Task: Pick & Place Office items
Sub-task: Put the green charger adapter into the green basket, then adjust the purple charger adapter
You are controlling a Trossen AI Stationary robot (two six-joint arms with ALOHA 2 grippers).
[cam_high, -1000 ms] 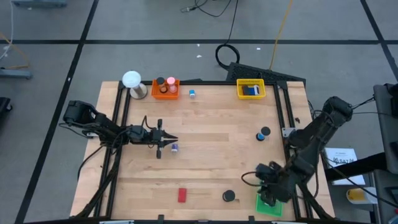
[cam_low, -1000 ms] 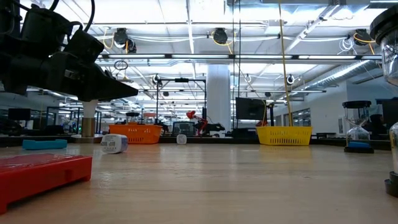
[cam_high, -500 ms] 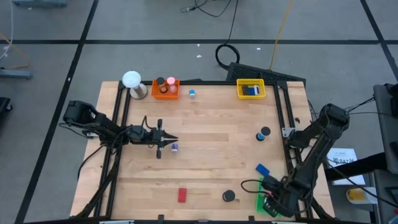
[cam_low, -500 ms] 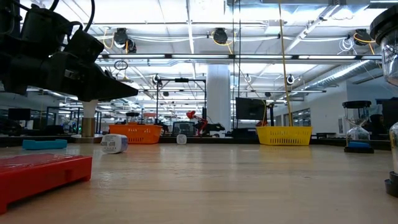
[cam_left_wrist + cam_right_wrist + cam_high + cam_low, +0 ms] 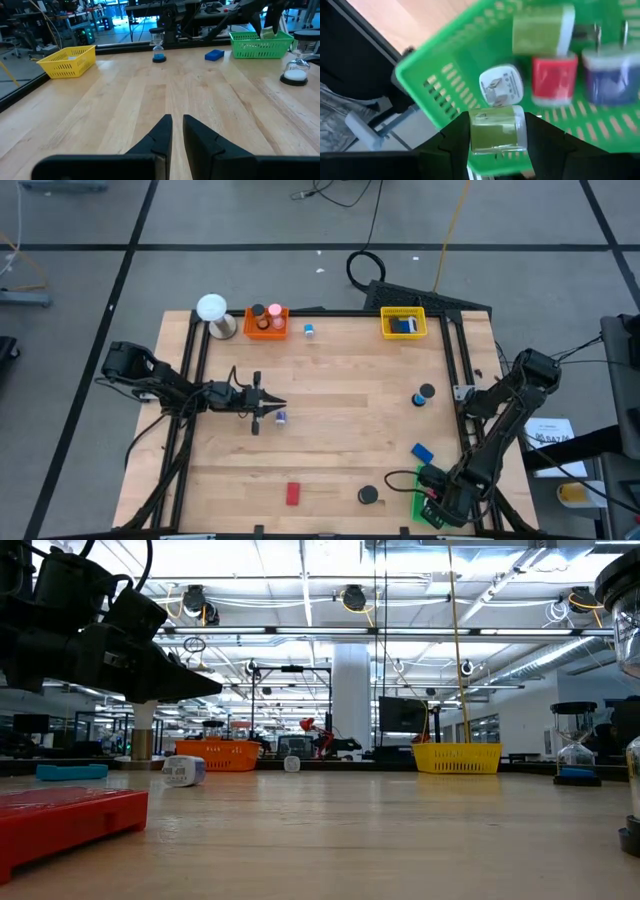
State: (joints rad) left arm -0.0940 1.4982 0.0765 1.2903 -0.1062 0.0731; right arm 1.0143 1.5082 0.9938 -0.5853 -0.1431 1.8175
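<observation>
1. Office items lie spread over the wooden table [image 5: 340, 430], and some already sit in the trays.
2. On the left, the left gripper [image 5: 272, 411] hangs just over the table, and it has not moved from a moment ago. Its two fingers are almost shut with nothing between them. A tiny purple bit [image 5: 282, 418] lies right by its tip.
3. Near the front edge, the red block [image 5: 293, 494] and a black disc [image 5: 369, 495] lie in the same spots as before.
4. More to the right, a blue block [image 5: 422, 452] now shows on the wood. A second ago the right arm was over that spot and hid it.
5. On the far right, the right gripper [image 5: 497, 131] has moved from above the table to over the green tray [image 5: 424, 510] at the front corner.
6. Its fingers are half open and squeeze a small green plug block [image 5: 498, 128].
7. Inside the tray there are already a green piece [image 5: 542, 30], a red piece [image 5: 554, 80], a blue piece [image 5: 611, 80] and a white piece [image 5: 501, 85].
8. I think this means the green plug block is about to be dropped in the tray. The items left on the table need picking next.
</observation>
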